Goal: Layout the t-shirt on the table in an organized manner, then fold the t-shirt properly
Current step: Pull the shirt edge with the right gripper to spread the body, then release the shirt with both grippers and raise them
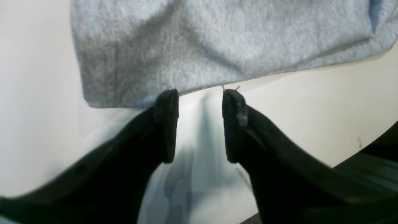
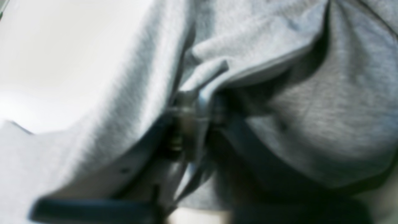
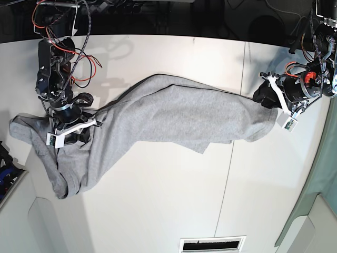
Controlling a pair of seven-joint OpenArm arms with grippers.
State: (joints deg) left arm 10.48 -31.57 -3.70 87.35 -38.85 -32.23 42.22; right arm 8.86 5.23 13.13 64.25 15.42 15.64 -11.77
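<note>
The grey t-shirt (image 3: 174, 116) lies crumpled and stretched out slantwise over the white table (image 3: 168, 205), from the lower left towards the right. My right gripper (image 3: 84, 126) is on its left part and, in the right wrist view, is shut (image 2: 200, 104) on a bunched fold of the t-shirt (image 2: 311, 109). My left gripper (image 3: 266, 95) stands open at the cloth's right end. In the left wrist view its gripper (image 1: 200, 95) has both tips just at the edge of the t-shirt (image 1: 202, 46), with only bare table between the fingers. No lettering shows.
A thin dark seam (image 3: 231, 158) runs across the table right of the middle. A slotted vent (image 3: 213, 245) sits at the near edge. Red and black cables (image 3: 63, 31) hang by the right arm's base at the upper left. A pale green surface (image 3: 316, 211) borders the table at the lower right.
</note>
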